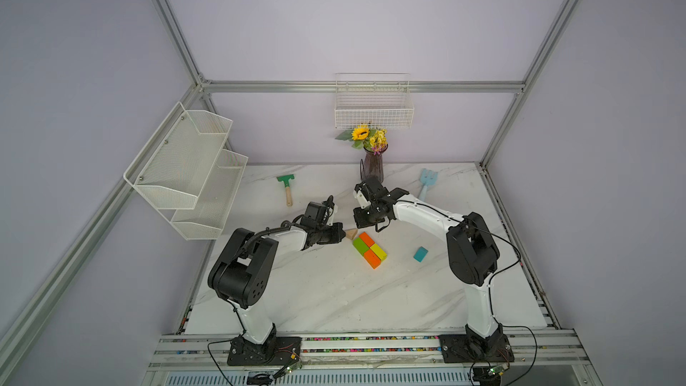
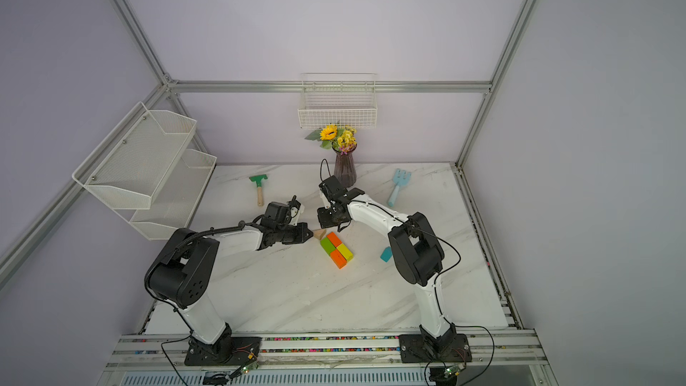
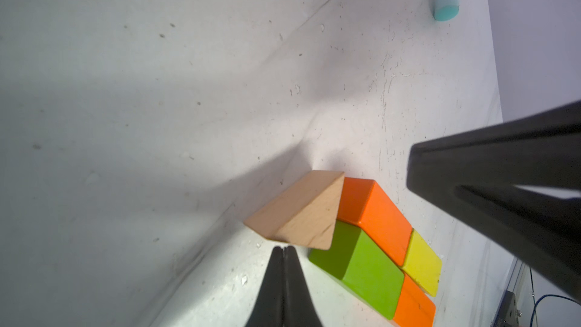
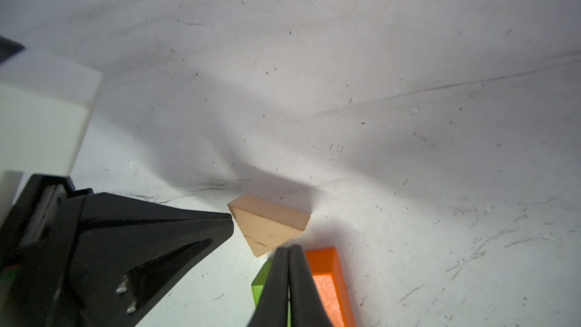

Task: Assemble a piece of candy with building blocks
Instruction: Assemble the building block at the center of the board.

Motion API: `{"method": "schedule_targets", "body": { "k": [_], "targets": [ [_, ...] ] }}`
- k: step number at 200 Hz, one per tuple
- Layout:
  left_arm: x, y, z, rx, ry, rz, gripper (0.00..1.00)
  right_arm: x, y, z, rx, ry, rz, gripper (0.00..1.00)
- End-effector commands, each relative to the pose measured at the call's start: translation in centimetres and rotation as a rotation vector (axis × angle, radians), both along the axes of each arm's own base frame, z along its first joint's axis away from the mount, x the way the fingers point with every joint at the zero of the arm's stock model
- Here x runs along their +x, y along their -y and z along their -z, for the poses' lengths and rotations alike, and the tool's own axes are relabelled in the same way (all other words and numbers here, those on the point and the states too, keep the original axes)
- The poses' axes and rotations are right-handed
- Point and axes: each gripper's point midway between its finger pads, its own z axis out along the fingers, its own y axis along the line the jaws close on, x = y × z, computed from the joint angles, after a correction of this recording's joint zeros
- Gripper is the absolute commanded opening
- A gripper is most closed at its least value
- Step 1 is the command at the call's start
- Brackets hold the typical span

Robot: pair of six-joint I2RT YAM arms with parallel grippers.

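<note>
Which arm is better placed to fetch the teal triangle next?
Likely right. The teal triangle lies beside the right arm, apart from the block rectangle; the left arm, jaws shut at the tan triangle, would have to cross it.

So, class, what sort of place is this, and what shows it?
Probably a robotics test cell: left arm and right arm bolted to a rail, an aluminium frame, staged props like the flower vase.

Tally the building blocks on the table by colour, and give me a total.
Orange blocks: 2
Green block: 1
Yellow block: 1
Tan block: 1
Teal block: 1
Total: 6
</note>
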Motion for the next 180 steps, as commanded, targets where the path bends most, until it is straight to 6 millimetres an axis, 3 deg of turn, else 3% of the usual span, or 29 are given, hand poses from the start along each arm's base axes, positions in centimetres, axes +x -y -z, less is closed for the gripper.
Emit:
{"method": "schedule_targets", "body": {
  "k": [1, 40, 149, 180],
  "targets": [
    [0.6, 0.4, -1.5, -0.021, 0.047, 0.003, 0.00, -0.3, -0.3, -0.4, 0.002, 0.000, -0.021, 0.08],
    [0.7, 0.3, -1.7, -0.016, 0.050, 0.003, 0.00, -0.7, -0.6, -0.2, 0.012, -0.017, -0.048, 0.00],
    [0.8, 0.4, -1.5, -0.018, 0.045, 0.004, 0.00, -2.4, -0.3, 3.2, -0.069, -0.100, -0.092, 0.00],
    [0.8, 0.2, -2.3, -0.020, 0.067, -0.011, 0.00, -1.8, -0.7, 2.5, -0.072, -0.059, -0.084, 0.00]
  ]
}}
